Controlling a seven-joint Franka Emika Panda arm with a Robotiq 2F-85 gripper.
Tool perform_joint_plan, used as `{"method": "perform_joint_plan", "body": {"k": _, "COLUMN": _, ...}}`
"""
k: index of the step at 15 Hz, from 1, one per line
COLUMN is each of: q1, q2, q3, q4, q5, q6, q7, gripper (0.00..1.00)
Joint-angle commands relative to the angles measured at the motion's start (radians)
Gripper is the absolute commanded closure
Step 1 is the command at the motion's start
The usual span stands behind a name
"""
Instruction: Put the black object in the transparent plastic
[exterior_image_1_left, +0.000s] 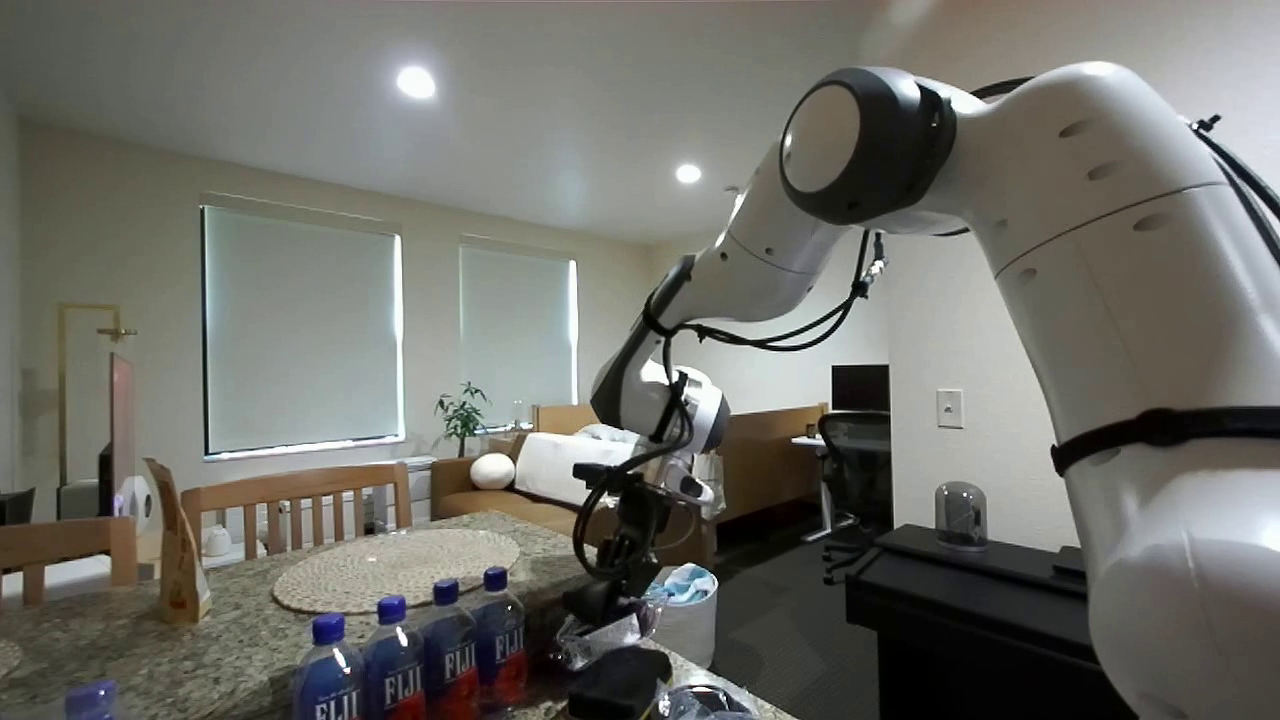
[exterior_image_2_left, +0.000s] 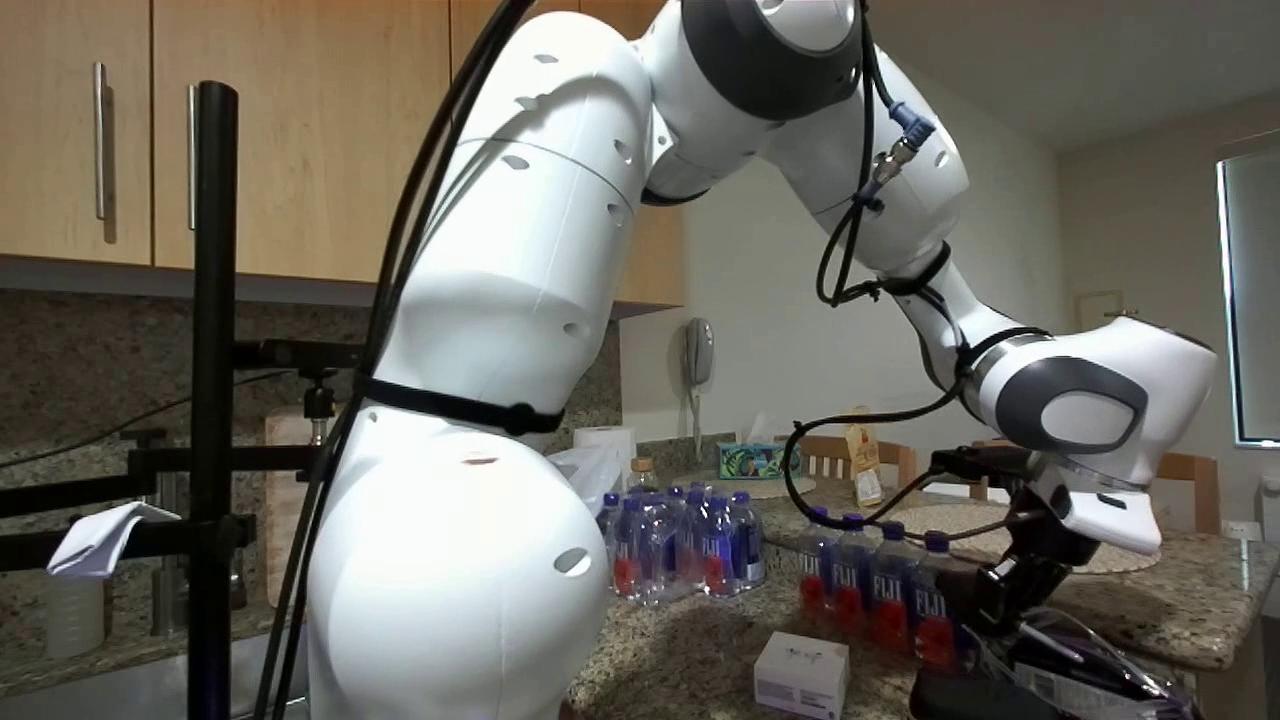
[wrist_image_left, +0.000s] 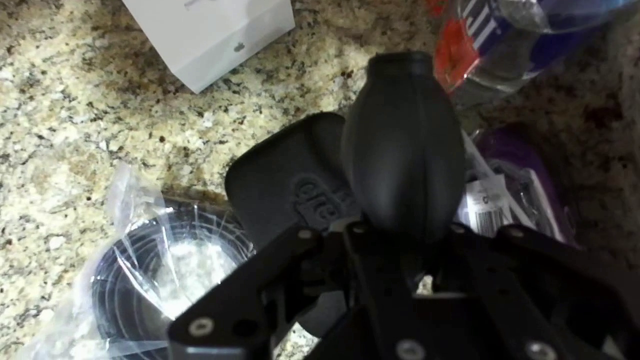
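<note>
Pinching the bulb (wrist_image_left: 404, 145) by one end, the gripper (wrist_image_left: 406, 230) sits narrow around it, mid-frame in the wrist view, the case (wrist_image_left: 280, 175) showing behind. I take the bulb for the task's black object. Which clear plastic is meant I can't be sure: perhaps the bag (wrist_image_left: 122, 192) at lower left, perhaps the pack (wrist_image_left: 487, 205) at right. To do it well, I'd carry the bulb clear of the case and the nearest bottle (wrist_image_left: 457, 55), bring its free end over a gap in the plastic, lower gently, and let go only once it sits inside; thin plastic could cling. From here I count one bulb, one case, one bag with one cable coil (wrist_image_left: 107, 280), one pack, one box (wrist_image_left: 230, 40) at upper left, four bottles in a row (exterior_image_2_left: 888, 590) right of centre in an exterior view, plus a bunch (exterior_image_2_left: 680, 550) too overlapped to number.
</note>
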Motion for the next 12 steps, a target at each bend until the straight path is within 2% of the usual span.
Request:
{"method": "perform_joint_plan", "body": {"k": 1, "q1": -0.016, "q2": 0.026, "q3": -0.019, "q4": 0.014, "q5": 0.031, "q6": 0.022, "q7": -0.056, "gripper": 0.91}}
{"method": "perform_joint_plan", "body": {"k": 7, "q1": 0.014, "q2": 0.146, "q3": -0.025, "q4": 0.097, "q5": -0.003, "q6": 0.143, "q7": -0.018, "gripper": 0.91}}
{"method": "perform_joint_plan", "body": {"k": 12, "q1": 0.074, "q2": 0.223, "q3": -0.027, "q4": 0.105, "q5": -0.016, "q6": 0.393, "q7": 0.029, "gripper": 0.91}}
